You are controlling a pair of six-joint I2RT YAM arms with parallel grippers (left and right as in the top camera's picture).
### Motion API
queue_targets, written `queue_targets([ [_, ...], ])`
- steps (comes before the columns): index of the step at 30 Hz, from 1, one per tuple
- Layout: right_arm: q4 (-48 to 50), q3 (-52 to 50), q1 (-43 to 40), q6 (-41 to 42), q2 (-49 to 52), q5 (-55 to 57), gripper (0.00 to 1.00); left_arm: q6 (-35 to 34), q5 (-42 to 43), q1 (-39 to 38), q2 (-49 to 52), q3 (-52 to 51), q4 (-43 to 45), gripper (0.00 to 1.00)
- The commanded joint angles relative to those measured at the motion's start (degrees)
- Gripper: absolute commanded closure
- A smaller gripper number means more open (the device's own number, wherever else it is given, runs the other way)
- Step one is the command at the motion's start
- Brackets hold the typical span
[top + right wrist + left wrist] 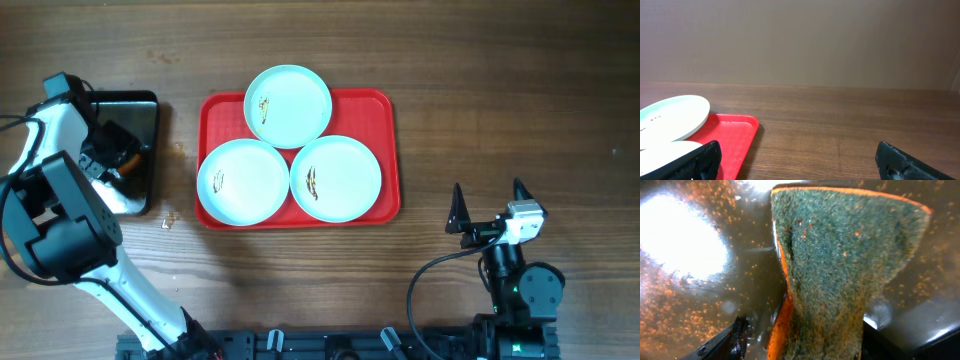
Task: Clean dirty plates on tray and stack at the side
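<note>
The large rectangular red plastic tray (385, 110) lay at the middle of the brown wooden surface (500, 80). Three round pale mint-white plates sat on it in a triangle with their edges meeting. The far plate (288, 105) overhung the tray's far rim, the left plate (243, 181) reached its left rim, and the right plate (336, 177) lay wholly inside. Each plate carried a small brown smear.

A black metal pan (143, 108) stood just left of the tray and apart from it. The left gripper (112, 152) was inside this pan. The left wrist view showed the gripper part open around a green scouring sponge with an orange backing (840, 265), not yet pinched between the fingers. The pan floor looked wet and was speckled with orange flecks.

The right gripper (490, 205) stood over the bare surface, well right of the tray. Its fingers were spread wide and it held nothing.
</note>
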Motion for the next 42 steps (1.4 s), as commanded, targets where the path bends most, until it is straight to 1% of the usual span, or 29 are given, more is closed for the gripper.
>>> queue_targets([
  [1,0.17,-0.11,0.24,-0.79,-0.11,0.44,0.00,0.31,-0.59,0.09,1.01,-0.37,0.00,0.33],
  [8,0.17,-0.11,0.24,-0.79,-0.11,0.44,0.00,0.33,-0.59,0.09,1.05,-0.37,3.06,0.34],
  [10,0.17,-0.11,0.24,-0.76,-0.11,0.44,0.00,0.33,-0.55,0.09,1.05,-0.37,3.13,0.36],
  [11,0.17,-0.11,0.24,-0.79,-0.11,0.44,0.00,0.33,-0.55,0.09,1.05,-0.37,2.97,0.40],
  [12,0.17,-0.11,0.24,-0.76,-0.11,0.44,0.00,0.31,-0.55,0.09,1.05,-0.37,2.75,0.44],
  [13,0.17,-0.11,0.24,-0.76,-0.11,0.44,0.00,0.33,-0.37,0.09,1.05,-0.37,2.49,0.54],
  [14,0.17,-0.11,0.24,-0.76,-0.11,0.44,0.00,0.33,-0.39,0.09,1.05,-0.37,2.19,0.65],
  [15,0.17,-0.11,0.24,-0.79,-0.11,0.44,0.01,0.33,-0.42,0.09,1.05,-0.37,2.36,0.80],
  [16,0.17,-0.11,0.24,-0.76,-0.11,0.44,0.00,0.31,-0.52,0.09,1.05,-0.37,3.21,0.90],
  [17,0.17,-0.11,0.24,-0.79,-0.11,0.44,0.00,0.31,-0.63,0.09,1.05,-0.37,3.45,0.85],
  [18,0.17,-0.11,0.24,-0.79,-0.11,0.44,0.00,0.31,-0.63,0.09,1.05,-0.37,3.67,0.60],
  [19,0.17,-0.11,0.24,-0.79,-0.11,0.44,0.00,0.31,-0.63,0.09,1.05,-0.37,3.91,0.19],
  [20,0.17,-0.11,0.24,-0.76,-0.11,0.44,0.00,0.33,-0.66,0.09,1.05,-0.37,4.35,0.05],
  [21,0.17,-0.11,0.24,-0.79,-0.11,0.44,0.00,0.33,-1.09,0.09,1.05,-0.37,5.03,0.03],
  [23,0.17,-0.11,0.24,-0.76,-0.11,0.44,0.00,0.33,-2.38,0.11,1.05,-0.37,6.29,0.02],
  [24,0.17,-0.11,0.24,-0.79,-0.11,0.44,0.00,0.35,-2.54,0.11,1.05,-0.37,7.26,0.04],
  [25,0.17,-0.11,0.24,-0.79,-0.11,0.44,0.00,0.33,-2.54,0.09,1.05,-0.37,7.58,0.09],
  [26,0.17,-0.11,0.24,-0.79,-0.11,0.44,0.00,0.33,-2.54,0.09,1.07,-0.37,8.02,0.19],
  [28,0.17,-0.11,0.24,-0.79,-0.11,0.44,0.00,0.35,-2.56,0.09,1.07,-0.37,8.48,0.37],
  [29,0.17,-0.11,0.24,-0.79,-0.11,0.44,0.00,0.35,-2.54,0.09,1.07,-0.37,8.55,0.51],
  [30,0.17,-0.11,0.24,-0.76,-0.11,0.44,0.00,0.33,-2.54,0.09,1.07,-0.37,8.39,0.73],
  [31,0.17,-0.11,0.24,-0.79,-0.11,0.44,0.00,0.31,-2.51,0.09,1.07,-0.37,8.28,0.88],
  [32,0.17,-0.11,0.24,-0.79,-0.11,0.44,0.00,0.33,-2.51,0.09,1.05,-0.37,8.07,0.96],
  [35,0.17,-0.11,0.24,-0.79,-0.11,0.44,0.00,0.33,-2.51,0.09,-0.98,-0.02,6.54,0.96],
  [37,0.17,-0.11,0.24,-0.79,-0.11,0.44,0.00,0.31,-1.16,0.09,-5.40,0.17,5.84,0.96],
  [38,0.17,-0.11,0.24,-0.79,-0.11,0.44,0.00,0.31,1.20,0.09,-8.83,0.17,5.73,0.96],
  [41,0.17,-0.11,0.24,-0.76,-0.11,0.44,0.00,0.31,11.76,0.09,-19.21,0.17,6.01,0.96],
  [42,0.17,-0.11,0.24,-0.76,-0.11,0.44,0.00,0.31,13.70,0.07,-22.05,0.17,6.21,0.96],
])
